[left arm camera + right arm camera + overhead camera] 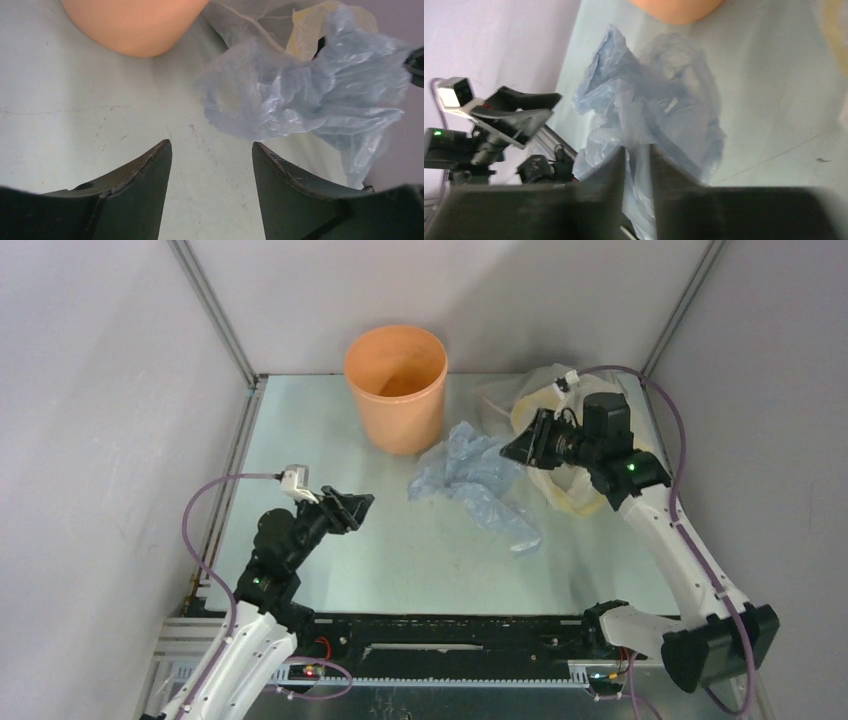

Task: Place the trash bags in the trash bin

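The trash bag [470, 480], crumpled pale blue-grey film, lies mid-table just right of the orange trash bin [395, 390], which stands upright at the back. My right gripper [520, 448] is opening at the bag's upper right edge; in the right wrist view the film [649, 105] runs between the nearly closed fingers of the gripper [638, 147]. The rest of the bag trails on the table. My left gripper [350, 505] is open and empty, left of the bag. In the left wrist view the left gripper [210, 145] faces the bag [300, 95] and bin [135, 25].
A bulkier clear-and-yellow plastic bundle [545, 400] lies at the back right, behind and under the right arm; it also shows in the left wrist view [310, 25]. Grey walls close in the table on three sides. The black rail [450, 640] runs along the near edge.
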Robot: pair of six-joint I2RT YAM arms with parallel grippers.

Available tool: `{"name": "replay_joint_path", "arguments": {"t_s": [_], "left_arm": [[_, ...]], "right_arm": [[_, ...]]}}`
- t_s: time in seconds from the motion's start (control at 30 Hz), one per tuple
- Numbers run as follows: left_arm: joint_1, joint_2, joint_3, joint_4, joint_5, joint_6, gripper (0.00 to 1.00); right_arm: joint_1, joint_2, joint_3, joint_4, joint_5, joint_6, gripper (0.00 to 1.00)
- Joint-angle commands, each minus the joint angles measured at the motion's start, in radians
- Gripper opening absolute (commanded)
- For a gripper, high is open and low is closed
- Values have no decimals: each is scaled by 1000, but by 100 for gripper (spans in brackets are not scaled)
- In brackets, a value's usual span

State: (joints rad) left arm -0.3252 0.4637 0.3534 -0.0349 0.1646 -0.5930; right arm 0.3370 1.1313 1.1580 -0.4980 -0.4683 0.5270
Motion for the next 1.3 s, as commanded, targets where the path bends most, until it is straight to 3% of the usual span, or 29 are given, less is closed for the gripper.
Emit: {"name": "replay_joint_path", "arguments": {"t_s": [0.0,0.07,0.2,0.37,0.53,0.77,1.1,1.17,1.27], "left_arm": [[-9,22,25,24,19,27,67],[-15,56,35,30,43,36,68],[-40,113,51,30,53,77,69],[-63,178,54,68,27,116,69],[-96,271,82,122,6,140,70],[-109,381,136,126,-29,137,70],[-109,524,215,70,-129,111,63],[-107,539,225,62,-138,110,63],[-103,555,234,55,-149,102,63]], "right_arm": [[-132,117,-16,80,-164,46,60],[-142,151,-6,76,-83,7,82],[-68,134,1,-16,106,-139,89],[138,109,-19,-73,359,-318,77],[198,139,-30,15,366,-370,62],[306,236,-7,113,348,-441,62],[424,497,149,76,599,-492,65],[428,544,176,63,649,-493,62],[440,597,210,32,727,-496,46]]}}
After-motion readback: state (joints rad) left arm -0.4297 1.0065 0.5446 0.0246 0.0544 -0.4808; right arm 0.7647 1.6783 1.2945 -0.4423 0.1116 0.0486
